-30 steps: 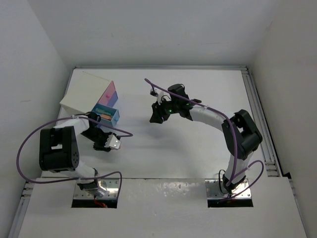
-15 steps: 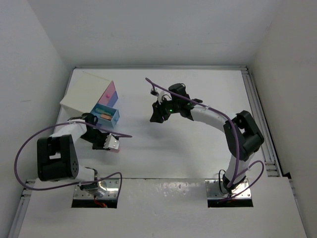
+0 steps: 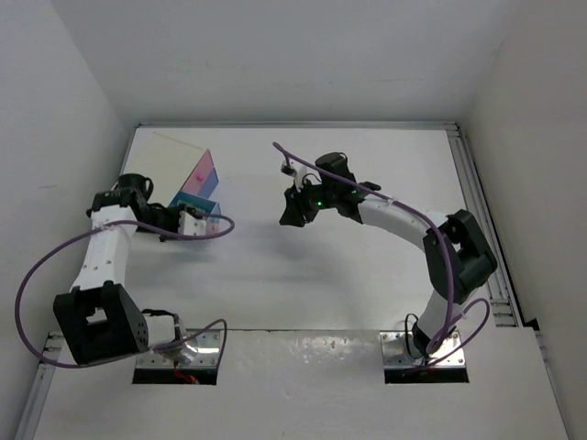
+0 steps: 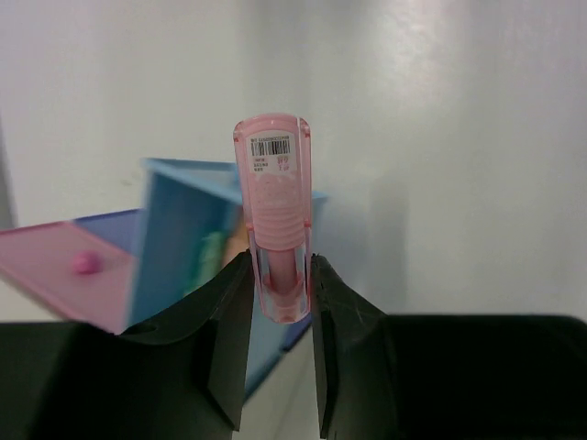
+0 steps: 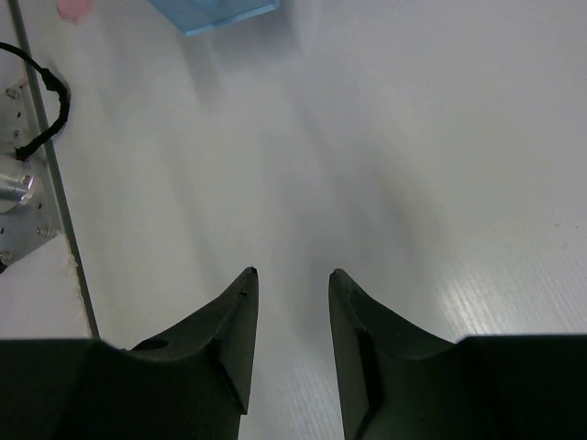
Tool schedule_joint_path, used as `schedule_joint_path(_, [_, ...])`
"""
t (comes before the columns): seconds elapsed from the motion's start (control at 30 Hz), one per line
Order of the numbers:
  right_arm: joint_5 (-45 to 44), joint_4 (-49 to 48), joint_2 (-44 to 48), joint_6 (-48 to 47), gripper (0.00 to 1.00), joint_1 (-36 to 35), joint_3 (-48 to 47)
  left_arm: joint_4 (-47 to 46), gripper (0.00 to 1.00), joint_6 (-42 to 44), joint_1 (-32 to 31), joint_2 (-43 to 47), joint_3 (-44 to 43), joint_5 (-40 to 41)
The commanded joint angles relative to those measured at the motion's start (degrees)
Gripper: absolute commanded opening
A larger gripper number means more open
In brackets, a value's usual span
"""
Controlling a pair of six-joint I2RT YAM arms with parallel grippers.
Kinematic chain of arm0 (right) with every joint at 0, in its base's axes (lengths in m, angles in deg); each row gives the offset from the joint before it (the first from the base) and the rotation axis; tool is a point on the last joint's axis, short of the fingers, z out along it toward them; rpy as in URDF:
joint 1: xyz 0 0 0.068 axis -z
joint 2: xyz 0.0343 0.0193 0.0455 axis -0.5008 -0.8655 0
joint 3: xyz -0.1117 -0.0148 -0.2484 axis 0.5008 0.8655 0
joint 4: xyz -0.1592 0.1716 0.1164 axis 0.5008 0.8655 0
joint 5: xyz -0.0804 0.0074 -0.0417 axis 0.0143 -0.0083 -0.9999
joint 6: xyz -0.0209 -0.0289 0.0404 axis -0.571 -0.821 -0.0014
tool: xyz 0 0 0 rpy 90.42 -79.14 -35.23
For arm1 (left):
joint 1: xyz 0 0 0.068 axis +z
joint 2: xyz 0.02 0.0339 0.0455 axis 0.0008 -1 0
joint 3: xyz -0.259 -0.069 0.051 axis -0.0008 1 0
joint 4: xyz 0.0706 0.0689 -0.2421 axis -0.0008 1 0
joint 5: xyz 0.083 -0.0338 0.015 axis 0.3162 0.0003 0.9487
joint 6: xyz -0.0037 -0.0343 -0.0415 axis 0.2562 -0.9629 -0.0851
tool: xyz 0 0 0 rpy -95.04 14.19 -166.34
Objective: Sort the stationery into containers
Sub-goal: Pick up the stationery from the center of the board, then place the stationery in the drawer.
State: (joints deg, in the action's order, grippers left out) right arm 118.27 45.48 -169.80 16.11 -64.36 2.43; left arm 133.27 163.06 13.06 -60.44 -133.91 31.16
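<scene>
My left gripper [image 4: 279, 260] is shut on a short stubby pink marker piece [image 4: 273, 202] with a barcode label, and holds it just in front of the blue box [image 4: 179, 238]. Something green [image 4: 213, 257] lies in that box. The pink container [image 4: 55, 275] lies to its left with a small pink bead [image 4: 85, 264] on it. In the top view my left gripper [image 3: 194, 222] is at the near side of the blue box [image 3: 194, 203], and the pink container [image 3: 207, 170] is behind it. My right gripper [image 3: 290, 216] is open and empty above the bare table, as the right wrist view [image 5: 293, 272] shows.
A white flat box [image 3: 156, 165] sits at the back left beside the pink container. The blue box's edge [image 5: 215, 14] and a metal rail [image 5: 41, 156] show in the right wrist view. A purple cable [image 3: 55, 266] loops beside the left arm.
My left arm has swung back and left, carrying the pink piece from the near-left table up to the blue box. The right arm has hardly moved.
</scene>
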Motion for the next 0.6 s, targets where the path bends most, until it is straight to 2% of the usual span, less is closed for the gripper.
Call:
schedule_joint_path(0.0, [0.36,-0.74,2.89,-0.19,0.36,0.03,0.60,7.07,0.00,-0.68,1.22,-2.42,-7.83,-8.19])
schedule_joint_path(0.2, [0.01,-0.56,3.33,-0.45,0.36,0.03,1.13,11.21,0.00,-0.77,3.33,-11.56,-22.78,-9.60])
schedule_joint_path(0.37, [-0.25,-0.39,3.33,-0.54,0.36,0.47,0.96,11.12,0.00,4.14,3.51,-14.73,-24.90,-6.97])
schedule_joint_path(0.57, [-0.25,-0.04,3.15,-0.54,0.36,0.82,0.96,11.29,0.00,6.25,3.51,-17.46,-25.69,-4.59])
